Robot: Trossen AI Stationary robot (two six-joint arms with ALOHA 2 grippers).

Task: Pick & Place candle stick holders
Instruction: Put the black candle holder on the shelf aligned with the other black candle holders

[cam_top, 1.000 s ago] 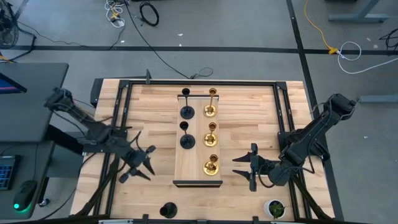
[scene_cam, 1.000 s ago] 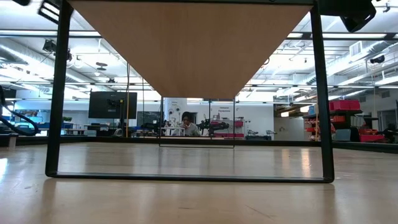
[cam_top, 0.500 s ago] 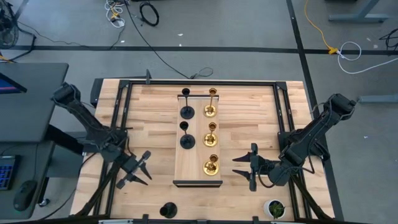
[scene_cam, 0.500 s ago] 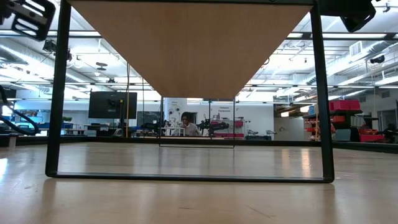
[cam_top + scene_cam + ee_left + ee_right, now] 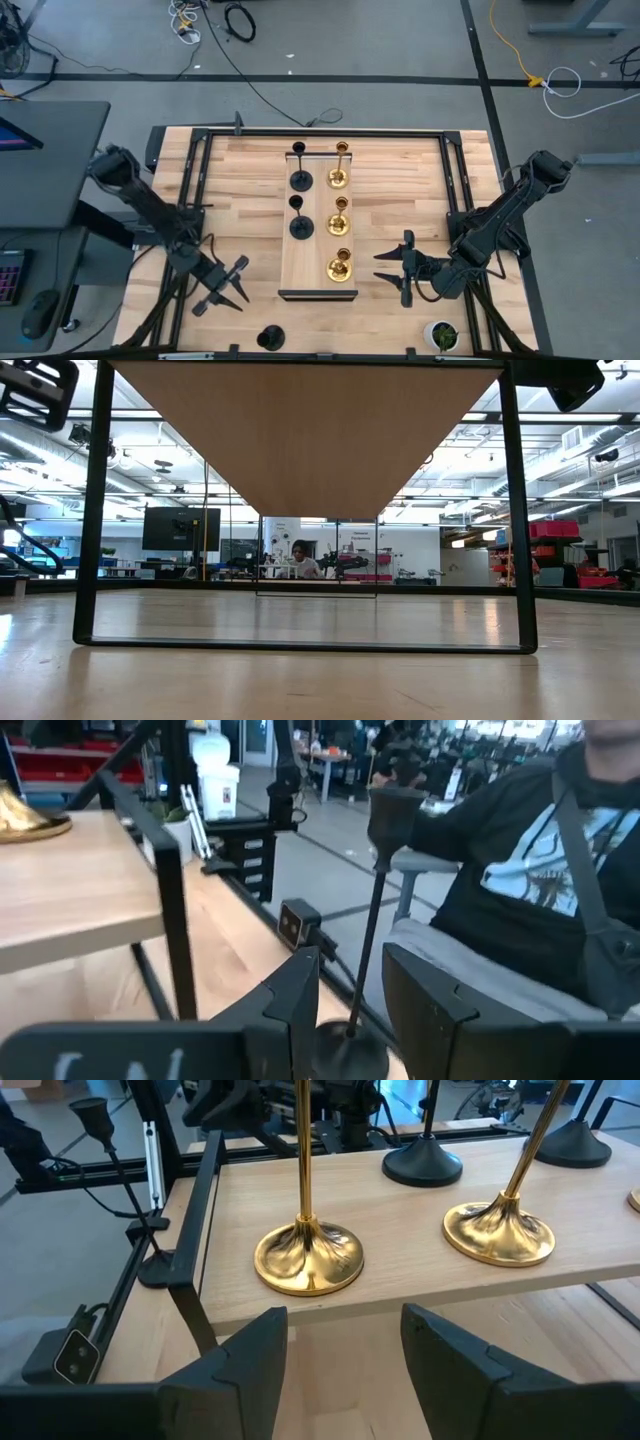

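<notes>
Currently my left gripper hangs over the near left part of the table, fingers apart, aimed at the lone black candlestick that stands at the table's near edge; nothing is clamped. Through the left wrist view that candlestick rises upright just ahead of the gap between my fingers, base low between them; contact I cannot tell. A seated person in a dark top shows beyond the table edge. Five holders stand on the raised board at mid-table: two black ones in the left column, three gold ones in the right column. My right gripper waits just right of the board, fingers apart and empty, facing the nearest gold holder. A small plant sits at the near right corner.
</notes>
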